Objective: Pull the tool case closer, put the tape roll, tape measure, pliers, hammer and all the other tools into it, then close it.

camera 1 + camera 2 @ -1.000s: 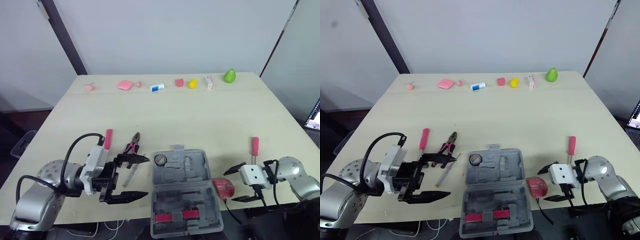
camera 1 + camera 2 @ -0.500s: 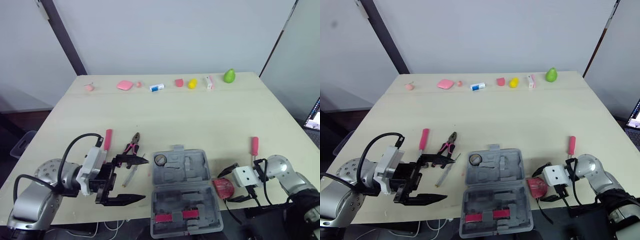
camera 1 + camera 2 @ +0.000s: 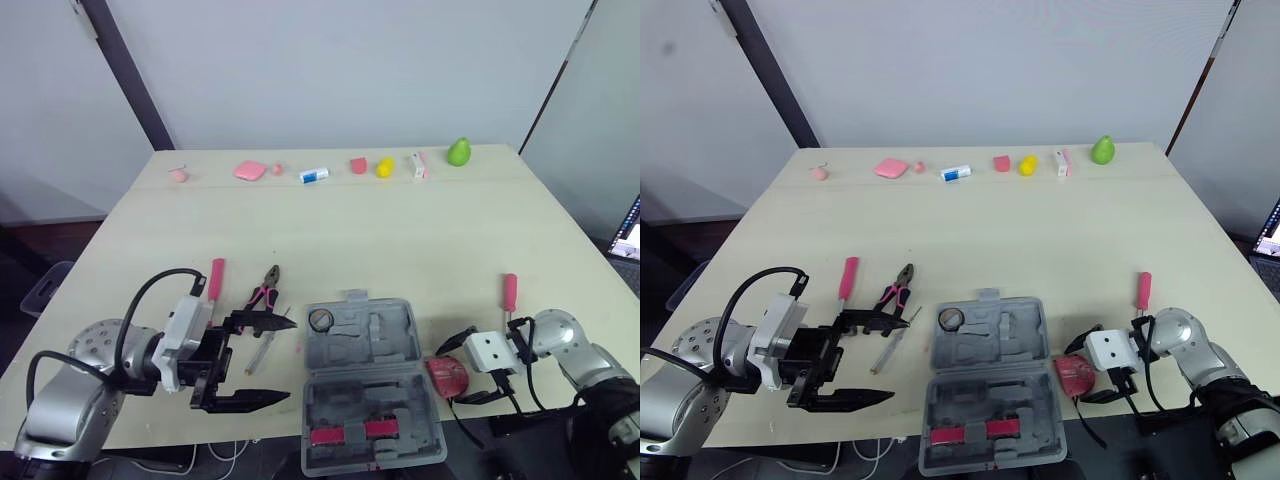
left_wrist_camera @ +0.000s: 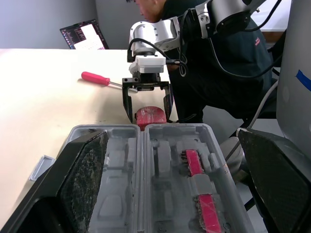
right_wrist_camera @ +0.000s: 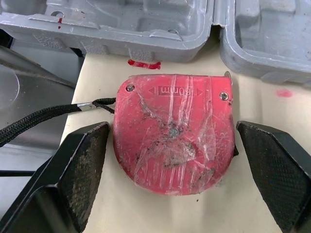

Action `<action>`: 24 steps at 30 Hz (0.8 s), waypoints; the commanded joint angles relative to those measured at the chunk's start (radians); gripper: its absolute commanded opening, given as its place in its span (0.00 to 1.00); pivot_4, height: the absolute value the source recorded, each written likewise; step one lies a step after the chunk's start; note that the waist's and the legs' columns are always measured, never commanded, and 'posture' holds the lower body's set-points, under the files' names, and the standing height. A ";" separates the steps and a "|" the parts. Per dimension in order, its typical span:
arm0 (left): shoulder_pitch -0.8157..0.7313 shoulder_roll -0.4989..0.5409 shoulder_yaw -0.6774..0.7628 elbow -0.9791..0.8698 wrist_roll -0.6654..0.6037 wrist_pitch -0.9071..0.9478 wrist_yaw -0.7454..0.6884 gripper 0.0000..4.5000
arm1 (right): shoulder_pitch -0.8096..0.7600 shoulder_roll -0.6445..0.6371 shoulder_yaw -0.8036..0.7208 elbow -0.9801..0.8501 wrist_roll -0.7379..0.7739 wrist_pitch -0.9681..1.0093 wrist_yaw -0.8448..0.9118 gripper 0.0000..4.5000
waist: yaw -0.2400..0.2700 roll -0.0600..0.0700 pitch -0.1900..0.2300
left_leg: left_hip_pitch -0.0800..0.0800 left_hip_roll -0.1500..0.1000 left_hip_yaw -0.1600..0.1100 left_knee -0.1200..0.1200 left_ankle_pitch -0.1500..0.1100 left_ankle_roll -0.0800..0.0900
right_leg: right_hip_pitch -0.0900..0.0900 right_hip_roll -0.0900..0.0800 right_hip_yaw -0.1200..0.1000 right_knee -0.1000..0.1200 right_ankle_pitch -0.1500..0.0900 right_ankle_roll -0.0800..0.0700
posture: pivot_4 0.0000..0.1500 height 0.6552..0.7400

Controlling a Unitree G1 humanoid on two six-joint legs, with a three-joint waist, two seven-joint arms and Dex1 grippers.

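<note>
The tool case (image 3: 375,345) lies open at the near edge of the bench (image 3: 400,240), roughly centred, so the pulling-in looks done and the loading is the step in hand. A small round item sits in its far-left pocket; whether that is the tape roll I cannot tell. The red tape measure (image 5: 174,132) lies flat on the bench just right of the case. The right gripper (image 4: 148,116) straddles it with its jaws wide, one finger on each side, neither visibly touching. The next move probably calls for closing squarely on the tape measure's edges, lifting, and carrying it left into a pocket, minding the black strap. The left gripper (image 3: 290,358) hovers left of the case, jaws wide and empty, near the pliers (image 3: 265,295). A red-handled screwdriver (image 3: 510,293) lies farther right.
</note>
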 commanded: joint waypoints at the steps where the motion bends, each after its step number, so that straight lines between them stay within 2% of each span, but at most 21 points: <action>1: -0.001 -0.004 0.001 -0.006 0.002 -0.015 0.001 1.00 | 0.016 -0.022 -0.019 -0.033 0.010 0.020 -0.004 0.98 | 0.000 0.000 0.000 | 0.000 0.000 0.000 0.000 0.000 0.000 | 0.000 0.000 0.000 0.000 0.000 0.000 | 1.00 1.00; 9: -0.008 -0.005 -0.008 0.004 0.004 -0.018 0.001 1.00 | 0.029 -0.021 -0.020 -0.058 0.028 0.057 0.002 0.98 | 0.001 0.000 0.000 | 0.000 0.000 0.000 0.000 0.000 0.000 | 0.000 0.000 0.000 0.000 0.000 0.000 | 1.00 1.00; 12: -0.009 -0.005 -0.009 0.005 0.005 -0.018 0.003 1.00 | 0.030 -0.021 -0.023 -0.064 0.030 0.060 -0.002 0.81 | 0.001 0.000 0.000 | 0.000 0.000 0.000 0.000 0.000 0.000 | 0.000 0.000 0.000 0.000 0.000 0.000 | 1.00 1.00; 13: -0.010 -0.005 -0.010 0.005 0.005 -0.018 0.004 1.00 | 0.030 -0.021 -0.024 -0.064 0.029 0.060 -0.004 0.71 | 0.001 0.000 0.000 | 0.000 0.000 0.000 0.000 0.000 0.000 | 0.000 0.000 0.000 0.000 0.000 0.001 | 1.00 1.00; 14: -0.010 -0.006 -0.011 0.005 0.005 -0.018 0.005 1.00 | 0.030 -0.022 -0.024 -0.064 0.026 0.059 -0.008 0.65 | 0.001 0.000 0.000 | 0.000 0.000 0.000 0.000 0.000 0.000 | 0.000 0.000 0.000 0.000 0.001 0.001 | 1.00 1.00; 24: -0.014 -0.014 -0.016 0.007 0.004 -0.018 0.016 1.00 | 0.045 -0.052 -0.056 -0.107 0.047 0.109 -0.025 0.64 | 0.001 0.000 0.000 | 0.000 0.000 0.000 0.000 0.000 0.000 | 0.000 0.000 0.000 0.000 0.001 0.001 | 1.00 1.00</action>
